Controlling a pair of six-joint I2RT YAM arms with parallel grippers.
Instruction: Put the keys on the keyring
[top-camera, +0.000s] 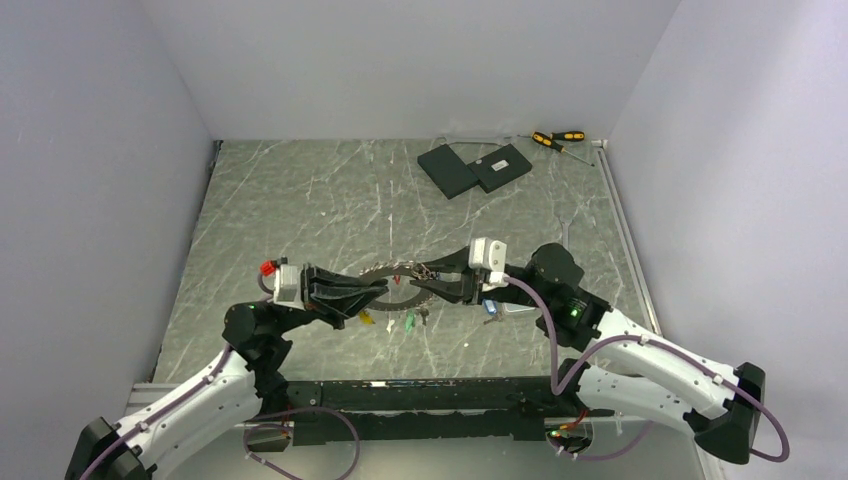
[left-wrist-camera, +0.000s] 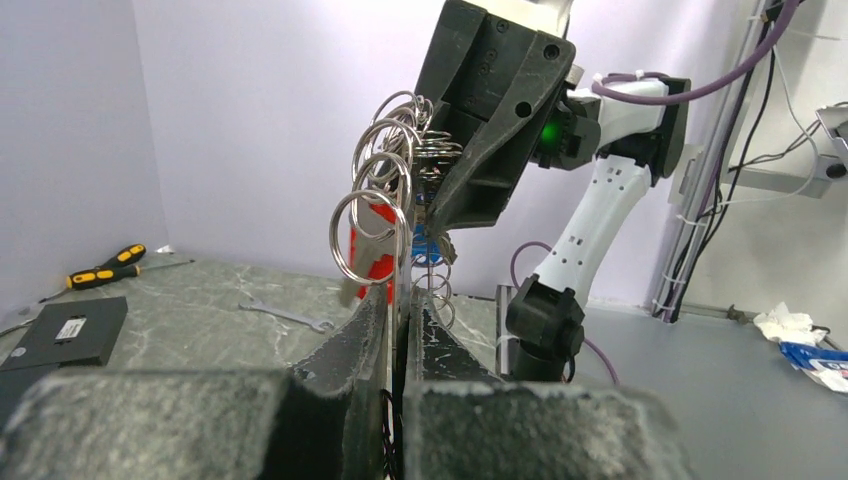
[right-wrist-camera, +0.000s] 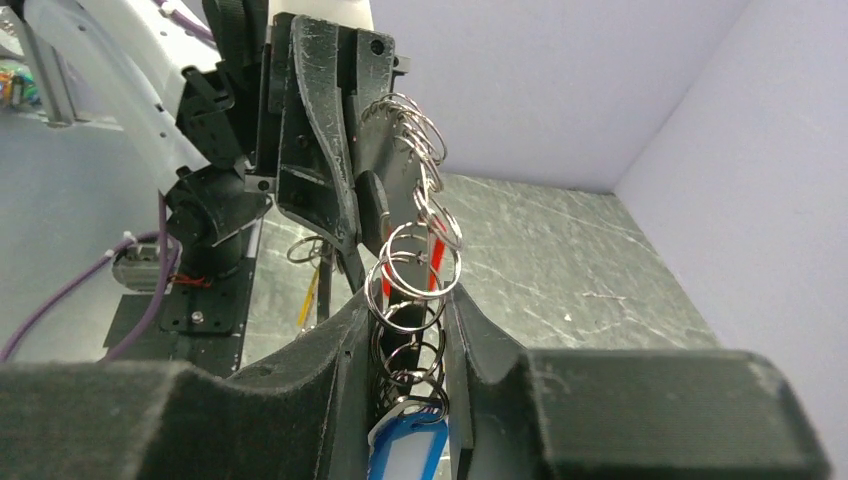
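- Step in hand: threading. Both arms hold the keyring (top-camera: 388, 268) up off the table (top-camera: 300, 200), mid-scene, btwn them.
- Left gripper (left-wrist-camera: 400, 300): fingers together, clamped on the keyring's edge.
- Right gripper (right-wrist-camera: 405, 350): fingers narrowly apart round small split rings (right-wrist-camera: 412, 265) + blue tag (right-wrist-camera: 405, 455). Firm pinch or not, can't tell.
- Keys (top-camera: 408, 322) w/ green and yellow tags dangle under the ring.
- Next, prob: right steadies, left opens and re-grips.

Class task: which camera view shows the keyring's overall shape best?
Top external: the keyring shows as a loop spanning between the left gripper and right gripper. Both wrist views see it edge-on: left wrist shows a stack of small rings above its fingers; right wrist shows them between its fingers.
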